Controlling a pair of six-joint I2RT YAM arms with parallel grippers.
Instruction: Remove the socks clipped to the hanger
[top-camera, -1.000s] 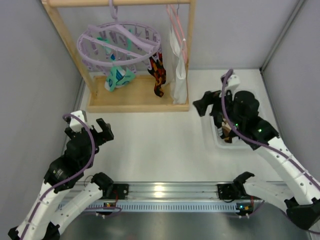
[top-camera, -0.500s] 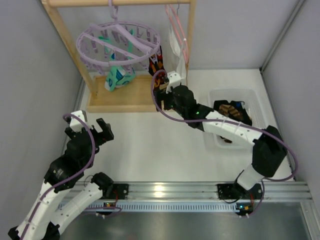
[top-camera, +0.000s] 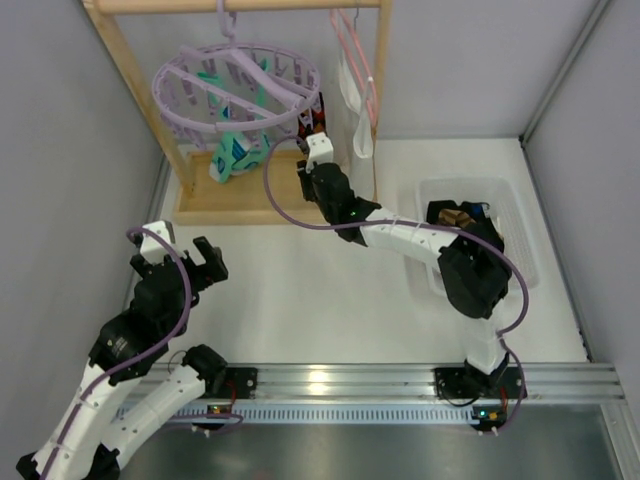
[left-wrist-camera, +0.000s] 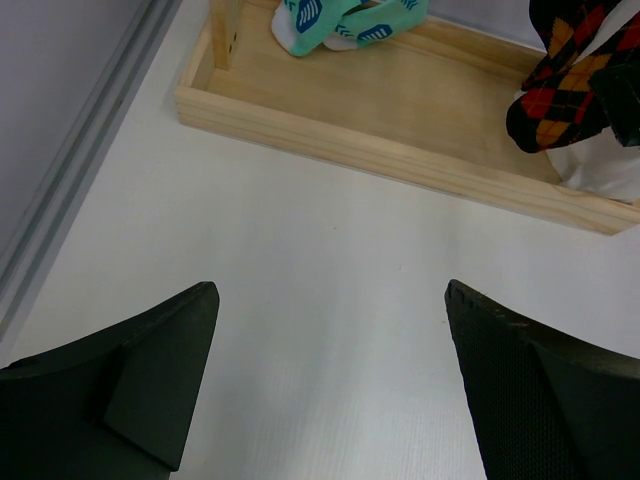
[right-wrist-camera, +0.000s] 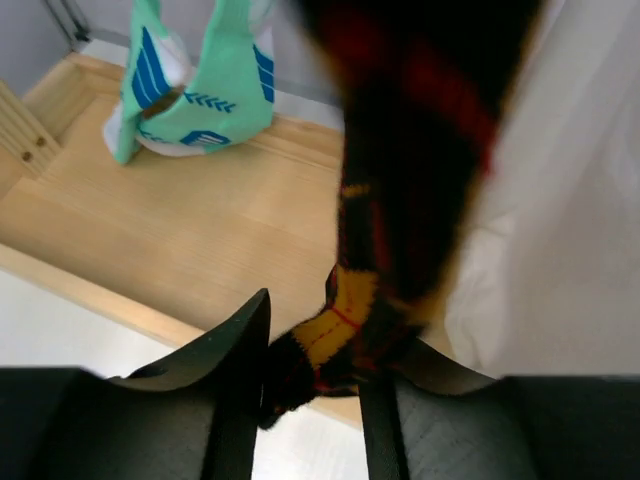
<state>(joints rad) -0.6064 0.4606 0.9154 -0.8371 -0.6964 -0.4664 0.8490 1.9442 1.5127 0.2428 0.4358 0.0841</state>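
The right gripper (right-wrist-camera: 315, 375) pinched the black diamond sock's (right-wrist-camera: 400, 150) tip at 6 o'clock, with a teal sock (right-wrist-camera: 190, 90) at 10 o'clock above the wooden tray (right-wrist-camera: 200, 230) and white cloth (right-wrist-camera: 560, 220) at 3 o'clock.

Knitted cloth socks (left-wrist-camera: 565, 70), matt lavender plastic hanger (top-camera: 163, 95), pale wooden tray (left-wrist-camera: 400, 110)

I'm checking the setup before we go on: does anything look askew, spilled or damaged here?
Nothing stands out. The lavender hanger hangs from the wooden rack with the teal socks and the diamond sock hanging under it. The right gripper has its jaws pinching that sock's lower end. The left gripper sits open, away from the rack.
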